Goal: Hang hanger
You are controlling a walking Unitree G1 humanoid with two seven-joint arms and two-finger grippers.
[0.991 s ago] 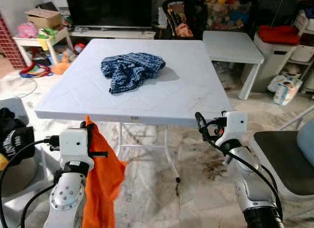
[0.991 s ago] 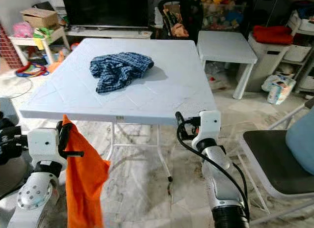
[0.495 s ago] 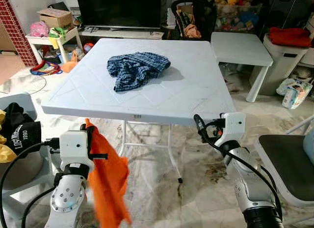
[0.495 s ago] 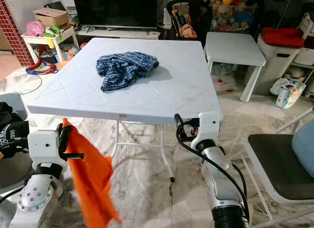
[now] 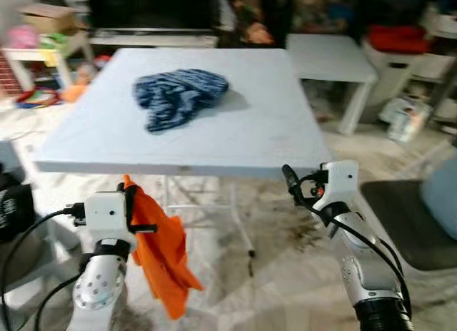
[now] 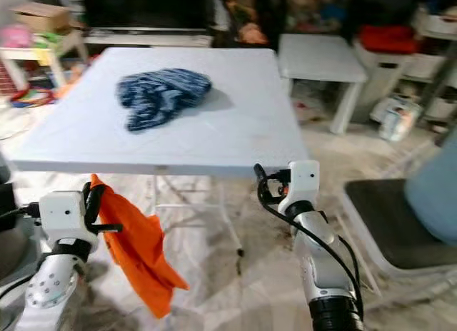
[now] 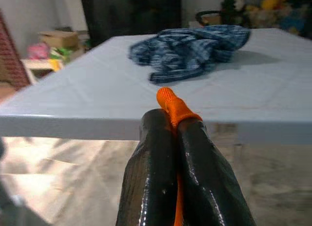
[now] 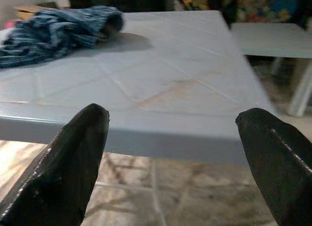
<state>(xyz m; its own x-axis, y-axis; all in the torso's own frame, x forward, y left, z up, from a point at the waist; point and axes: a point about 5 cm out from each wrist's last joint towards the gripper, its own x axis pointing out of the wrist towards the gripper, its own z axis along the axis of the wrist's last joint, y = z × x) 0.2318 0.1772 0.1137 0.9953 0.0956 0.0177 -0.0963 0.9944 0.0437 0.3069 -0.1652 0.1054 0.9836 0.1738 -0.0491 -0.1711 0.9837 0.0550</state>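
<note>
Carrying step: the left hand [image 5: 131, 202] pinches an orange garment [image 5: 163, 252] below the bench [image 5: 271, 142], right hand [image 8: 170, 153] spread empty; next it needs a rail.

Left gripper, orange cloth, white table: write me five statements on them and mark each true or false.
1. The left gripper is shut on the orange cloth. True.
2. The right gripper holds the blue plaid garment. False: its jaws are wide open and empty, and the garment lies on the white table.
3. The orange cloth hangs below the level of the table top. True.
4. The blue plaid garment is folded flat. False: it lies in a crumpled heap.
5. The orange cloth is spread out on the table. False: it dangles from the left gripper, in front of the table's near edge.
</note>
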